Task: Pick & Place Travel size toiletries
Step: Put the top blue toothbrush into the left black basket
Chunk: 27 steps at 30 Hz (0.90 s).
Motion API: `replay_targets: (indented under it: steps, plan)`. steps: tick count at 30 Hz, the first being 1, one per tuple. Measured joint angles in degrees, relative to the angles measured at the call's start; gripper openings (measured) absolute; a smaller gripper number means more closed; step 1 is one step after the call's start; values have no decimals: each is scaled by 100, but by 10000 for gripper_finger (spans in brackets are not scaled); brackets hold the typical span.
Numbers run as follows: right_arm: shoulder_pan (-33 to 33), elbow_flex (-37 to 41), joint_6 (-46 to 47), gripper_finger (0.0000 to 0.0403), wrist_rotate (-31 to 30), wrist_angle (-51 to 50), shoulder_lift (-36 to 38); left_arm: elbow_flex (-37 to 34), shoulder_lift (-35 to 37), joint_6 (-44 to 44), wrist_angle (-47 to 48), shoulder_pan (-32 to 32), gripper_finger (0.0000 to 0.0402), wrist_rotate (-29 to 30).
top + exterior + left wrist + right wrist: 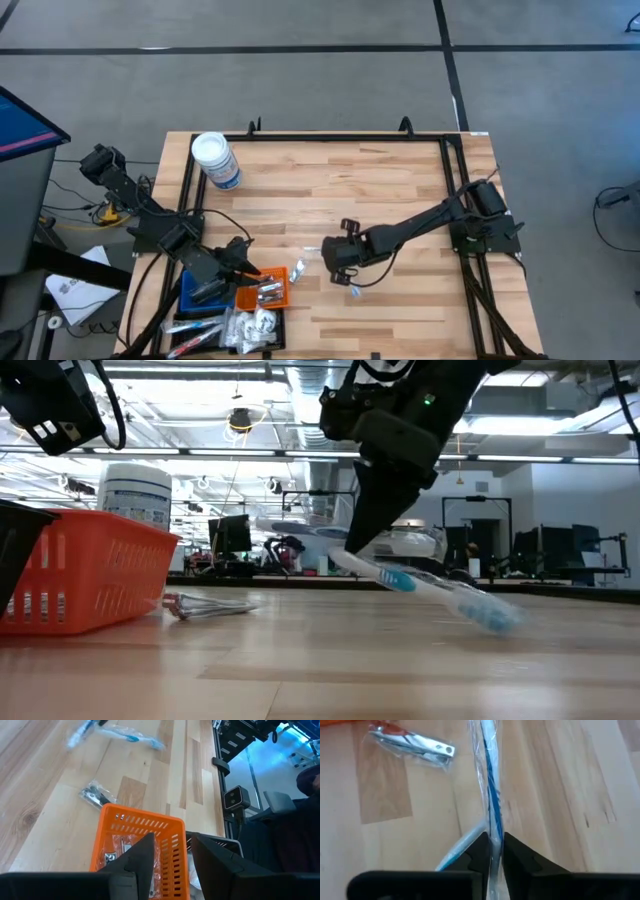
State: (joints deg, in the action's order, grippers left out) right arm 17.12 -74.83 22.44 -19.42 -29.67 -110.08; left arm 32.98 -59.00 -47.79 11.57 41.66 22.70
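Right gripper (492,851) sits mid-tabletop (380,190), fingers pinched narrow on a wrapped blue-and-white toothbrush (489,785). In the low view the toothbrush (430,588) is tilted, gripped end raised, far end down near the wood. A second wrapped toothbrush (460,847) lies flat just beside the fingers.

A packaged silvery nail clipper (415,742) lies loose on the tabletop between the toothbrush and the orange basket (262,290); apart from both.

Left gripper (167,857) hovers above the orange basket (137,850) at the near-left corner, fingers partly apart, holding nothing. The basket contains small wrapped silvery items (268,290).

Blue tray (195,290) is beside the basket, mostly under the left arm. Black tray (235,330) at the near edge holds white packets in clear wrap and slim sticks. White-lidded jar (215,160) stands upright at the far-left of the tabletop.
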Motion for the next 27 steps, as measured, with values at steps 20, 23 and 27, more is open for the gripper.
replay_targets:
  steps: [20, 23, 27]
  plan:
    - [-65, -11, -480, 7, 1082, 954, -96, -1, 0, 0, -9, -2, 124, -1]
    - [-59, -11, -551, 9, 1215, 1057, -96, 1, 0, 0, -9, 1, 124, -1]
    - [-103, -11, -595, 22, 1052, 698, -96, -1, 0, 0, -9, -1, 124, -1]
